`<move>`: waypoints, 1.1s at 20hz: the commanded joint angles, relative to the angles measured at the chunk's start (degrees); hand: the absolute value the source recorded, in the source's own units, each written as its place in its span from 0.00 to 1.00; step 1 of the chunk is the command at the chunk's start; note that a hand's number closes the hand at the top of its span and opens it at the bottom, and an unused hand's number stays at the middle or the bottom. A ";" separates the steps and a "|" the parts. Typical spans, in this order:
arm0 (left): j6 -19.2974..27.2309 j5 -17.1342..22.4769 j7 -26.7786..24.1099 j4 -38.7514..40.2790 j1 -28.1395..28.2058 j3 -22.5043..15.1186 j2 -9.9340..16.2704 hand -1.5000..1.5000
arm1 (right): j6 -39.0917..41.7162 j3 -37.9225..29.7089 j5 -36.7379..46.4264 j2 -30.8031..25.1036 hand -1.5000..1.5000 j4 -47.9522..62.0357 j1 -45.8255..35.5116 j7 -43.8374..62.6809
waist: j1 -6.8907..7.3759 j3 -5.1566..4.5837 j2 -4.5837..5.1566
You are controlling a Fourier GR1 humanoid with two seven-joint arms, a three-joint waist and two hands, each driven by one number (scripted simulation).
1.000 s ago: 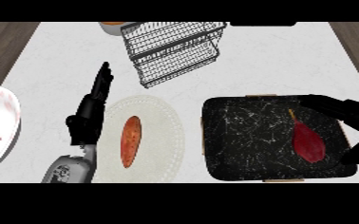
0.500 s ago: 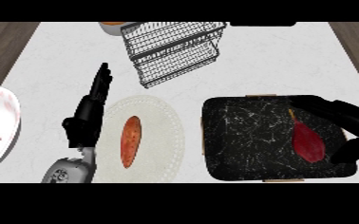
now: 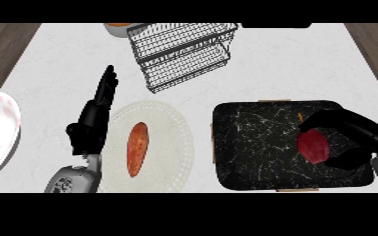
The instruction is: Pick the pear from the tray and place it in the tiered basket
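One dark red, smooth-skinned pear [image 3: 313,147] lies on the black, white-veined, marble-like tray [image 3: 258,145] with rounded corners, toward the tray's right side. The black right hand [image 3: 345,139] curls over it, fingers and thumb bent round the fruit (partly hiding it). Left of the tray, just beside it, sits a round white plate with a beaded, textured rim [image 3: 166,130], bearing a long orange sweet potato [image 3: 137,148]. Left of the plate, the black left hand [image 3: 94,114] rests with its fingers straight, holding nothing. Beyond the tray stands the black wire-mesh tiered basket [image 3: 181,50], tilted in view. No writing or labels can be read anywhere. All rest on a pale, faintly mottled stone-like counter [image 3: 295,65].
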 commanded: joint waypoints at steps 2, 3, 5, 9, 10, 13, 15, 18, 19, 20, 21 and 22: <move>-0.91 0.33 1.00 -1.41 -0.07 1.11 0.51 0.50 | -7.89 -0.29 2.13 5.37 1.00 -2.63 1.69 -0.51 | -0.03 0.35 0.10; 0.82 -1.72 -2.16 2.76 -1.33 -0.94 -2.18 0.50 | -8.85 -2.24 2.19 3.15 1.00 4.10 -1.96 -6.50 | 0.17 0.38 0.30; -0.41 -0.66 0.49 2.23 -2.03 0.58 -1.21 0.50 | -8.97 -2.63 1.90 4.73 1.00 -1.63 1.10 -3.18 | -0.17 0.34 0.14; 0.53 -1.64 -1.43 2.23 1.07 -1.08 -2.00 0.50 | -10.33 7.85 16.09 12.44 1.00 -10.14 -2.58 23.01 | 0.52 -0.14 -0.31; 0.17 -1.70 0.15 1.56 -0.55 -0.79 -1.33 0.50 | -10.70 9.83 20.00 12.65 1.00 -9.62 -1.90 26.49 | 0.72 -0.27 -0.46; -0.68 -1.39 -0.05 1.81 0.03 -1.69 -1.62 0.50 | -5.47 13.01 26.76 13.28 1.00 -11.01 -5.42 36.01 | 2.61 -0.73 -0.72; -0.62 -1.10 -0.30 1.94 -0.41 -1.18 -1.59 0.50 | -1.98 14.96 29.81 17.12 1.00 -13.51 -7.29 43.80 | 2.38 -0.57 -0.91; -0.67 -1.04 0.26 2.29 -1.35 -0.82 -1.47 0.50 | 1.95 17.89 33.80 25.95 1.00 -16.23 -8.78 55.82 | 1.60 -0.21 -0.79; -0.64 -1.18 0.54 1.19 -0.63 -1.27 -1.51 0.50 | 2.83 17.95 35.26 28.42 1.00 -17.06 -9.85 60.02 | 2.10 -0.10 -1.05; -0.56 -1.09 0.15 2.21 -0.62 -0.54 -1.16 0.50 | 4.01 19.27 37.47 30.60 1.00 -18.82 -9.91 64.30 | 0.99 -0.08 -0.97; 0.06 -1.50 0.13 1.87 -1.53 -0.57 -1.52 0.50 | 6.16 19.90 38.58 34.14 1.00 -19.13 -12.04 68.27 | 1.45 -0.04 -0.86; -0.13 -0.88 -0.11 2.64 -1.63 0.23 -1.34 0.50 | 7.53 21.17 38.93 35.48 1.00 -21.58 -12.07 72.30 | 0.64 0.01 -0.84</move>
